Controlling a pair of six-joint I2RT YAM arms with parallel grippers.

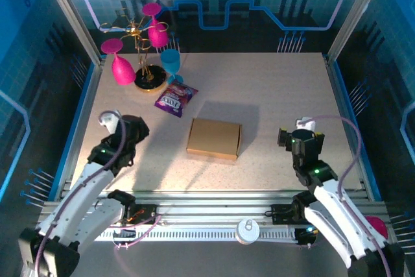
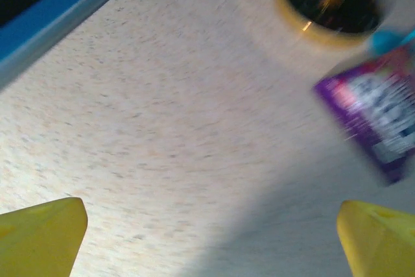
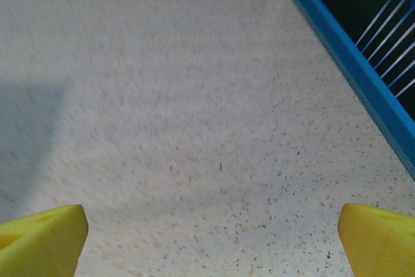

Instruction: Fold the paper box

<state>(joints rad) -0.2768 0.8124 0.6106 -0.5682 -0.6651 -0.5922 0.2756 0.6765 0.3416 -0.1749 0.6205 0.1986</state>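
A pale speckled table, edged along both sides by a blue rail, carries four things, a blue goblet among them. The paper box — plain brown, a low closed rectangle — lies flat near the middle, a little toward the near edge. Beyond the box and to its left lies a purple snack packet (its print too small to read), apart from the box. Farther from the box in that same direction sits a round black base with a gold rim — just past the packet.
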